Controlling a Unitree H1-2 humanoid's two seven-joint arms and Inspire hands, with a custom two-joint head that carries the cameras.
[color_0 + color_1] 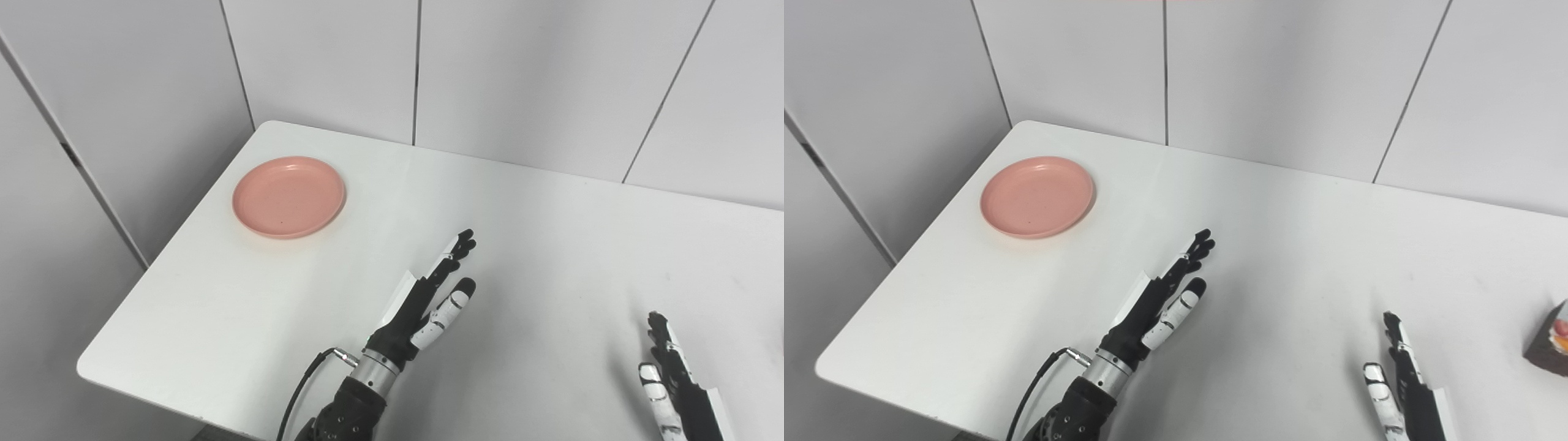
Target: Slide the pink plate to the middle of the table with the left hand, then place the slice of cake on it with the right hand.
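Pink plate at the far left corner, both robot hands empty over the white tabletop.

The pink plate (288,196) sits near the far left corner of the tabletop (539,245), with bare surface between it and the middle. The slice of cake (1551,346) shows only partly, at the right edge of the right eye view. The left robot hand (429,300) stretches flat with fingers extended, holding nothing, well apart from the plate. The right robot hand (1399,373), near right, is likewise spread and empty, well apart from the cake.
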